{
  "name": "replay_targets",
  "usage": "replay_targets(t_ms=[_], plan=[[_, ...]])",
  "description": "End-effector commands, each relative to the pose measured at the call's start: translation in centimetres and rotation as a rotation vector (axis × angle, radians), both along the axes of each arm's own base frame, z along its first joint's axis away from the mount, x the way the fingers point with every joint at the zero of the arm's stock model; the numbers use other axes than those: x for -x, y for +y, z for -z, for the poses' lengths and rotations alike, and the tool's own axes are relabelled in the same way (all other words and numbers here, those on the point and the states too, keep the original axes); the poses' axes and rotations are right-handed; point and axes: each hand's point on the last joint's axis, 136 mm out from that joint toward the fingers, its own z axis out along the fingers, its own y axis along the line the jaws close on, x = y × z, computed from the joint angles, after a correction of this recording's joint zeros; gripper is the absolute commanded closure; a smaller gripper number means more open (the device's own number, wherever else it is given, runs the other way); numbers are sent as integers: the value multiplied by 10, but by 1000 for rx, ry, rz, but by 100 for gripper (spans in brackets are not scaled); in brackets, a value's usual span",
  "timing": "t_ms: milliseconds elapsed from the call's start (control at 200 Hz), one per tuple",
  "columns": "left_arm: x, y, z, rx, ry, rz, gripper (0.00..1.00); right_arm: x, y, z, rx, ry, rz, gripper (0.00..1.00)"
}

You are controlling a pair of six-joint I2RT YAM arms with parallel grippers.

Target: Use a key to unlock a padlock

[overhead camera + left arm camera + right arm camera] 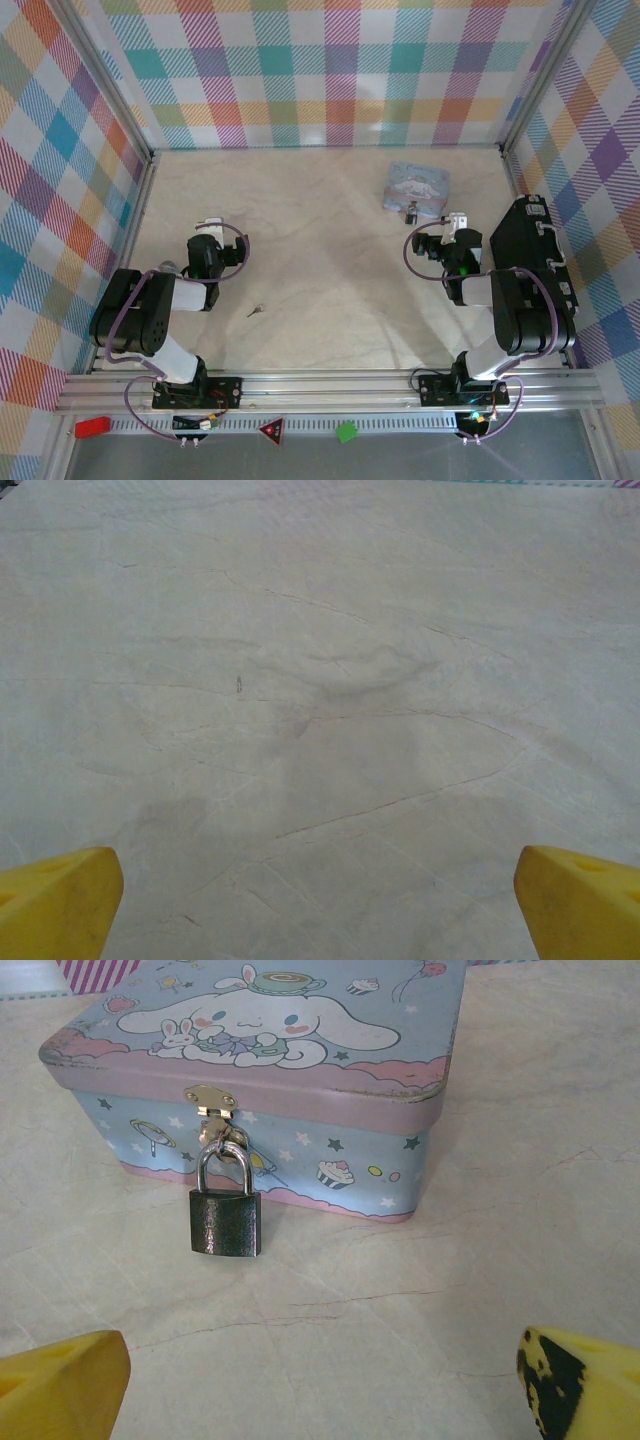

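Key [255, 311] lies diagonally on the table [330, 260], back toward the bases from the left gripper [209, 222], so that arm's nearer. Padlock [225, 1222] hangs on the tin [330, 1125], straight ahead of the right gripper [457, 219]. Both jaws gape wide and hold nothing.

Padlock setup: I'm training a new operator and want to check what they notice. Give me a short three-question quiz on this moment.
1. True or false: the padlock hangs from the hasp on the front of the tin.
2. Where is the key? A) in the padlock B) on the table, nearer the left gripper C) on the tin's lid
3. Fill in: the left gripper and the right gripper both stand ____.
Key: 1 true; 2 B; 3 open.
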Motion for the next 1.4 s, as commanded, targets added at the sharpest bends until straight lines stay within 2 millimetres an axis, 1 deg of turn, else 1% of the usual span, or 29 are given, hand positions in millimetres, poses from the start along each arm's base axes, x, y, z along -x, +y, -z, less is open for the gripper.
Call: replay_targets(t_ms=[0, 255, 320, 375, 425, 475, 550, 625, 650, 655, 685, 715, 750, 790, 825, 860, 880, 895, 955, 980, 1025, 1060, 1095, 1125, 1170, 1210, 1315, 1370, 1395], plan=[[-8, 1, -9, 5, -30, 7, 0, -6, 0, -13, -6, -38, -12, 1], [-7, 1, -10, 7, -35, 8, 0, -5, 0, -14, -4, -42, -13, 1], [-6, 3, -13, 1, -41, -3, 0, -4, 6, -15, -6, -41, -51, 1], [-4, 3, -20, 2, -51, -4, 0, -2, 13, -19, -3, -47, -95, 1], [0, 2, -31, 4, -74, -1, 0, 1, 14, -25, -1, -63, -100, 1], [9, 5, -39, 0, -90, -19, 0, 4, 14, -31, -2, -72, -97, 1], [25, 9, -59, -2, -143, -54, 0, 9, 15, -38, -4, -65, -104, 1], [37, 12, -74, 27, -165, -86, 0, 15, 20, -49, -13, -73, -124, 1], [40, 13, -79, 41, -167, -94, 0, 17, 23, -58, -15, -93, -141, 1], [41, 13, -80, 43, -166, -96, 0, 19, 24, -55, -16, -79, -145, 1], [44, 14, -87, 69, -165, -105, 0, 23, 29, -58, -22, -69, -172, 1], [47, 14, -92, 109, -159, -119, 0, 26, 34, -71, -37, -82, -194, 1], [52, 16, -99, 162, -156, -151, 0, 29, 38, -80, -67, -80, -204, 1], [57, 21, -106, 244, -145, -215, 0, 31, 42, -99, -130, -88, -200, 1], [61, 26, -110, 316, -126, -273, 0, 32, 42, -111, -180, -87, -181, 1], [64, 26, -112, 361, -102, -302, 0, 34, 41, -128, -250, -80, -145, 1], [63, 24, -121, 388, -106, -299, 0, 34, 40, -140, -283, -86, -131, 1], [64, 23, -123, 402, -97, -301, 0, 36, 40, -141, -305, -65, -118, 1], [70, 25, -127, 448, -49, -343, 0, 41, 44, -162, -367, -40, -117, 1], [76, 31, -129, 468, -28, -402, 0, 43, 45, -170, -388, -38, -122, 1], [102, 50, -118, 481, 57, -570, 0, 46, 44, -179, -426, -33, -102, 1], [121, 63, -114, 494, 82, -691, 0, 49, 40, -178, -443, -3, -66, 1], [136, 72, -111, 487, 100, -760, 0, 54, 39, -177, -447, 15, -54, 1], [144, 74, -111, 474, 105, -768, 0, 58, 43, -178, -434, 14, -82, 1], [148, 71, -111, 452, 118, -725, 0, 64, 51, -178, -435, 9, -142, 1], [148, 63, -109, 447, 130, -655, 0, 68, 60, -177, -449, 20, -194, 1], [146, 37, -103, 483, 144, -468, 0, 78, 86, -177, -519, 102, -341, 1], [144, 21, -102, 504, 147, -359, 0, 80, 97, -171, -542, 177, -361, 1], [144, 12, -102, 513, 149, -302, 0, 82, 106, -167, -534, 220, -377, 1]])
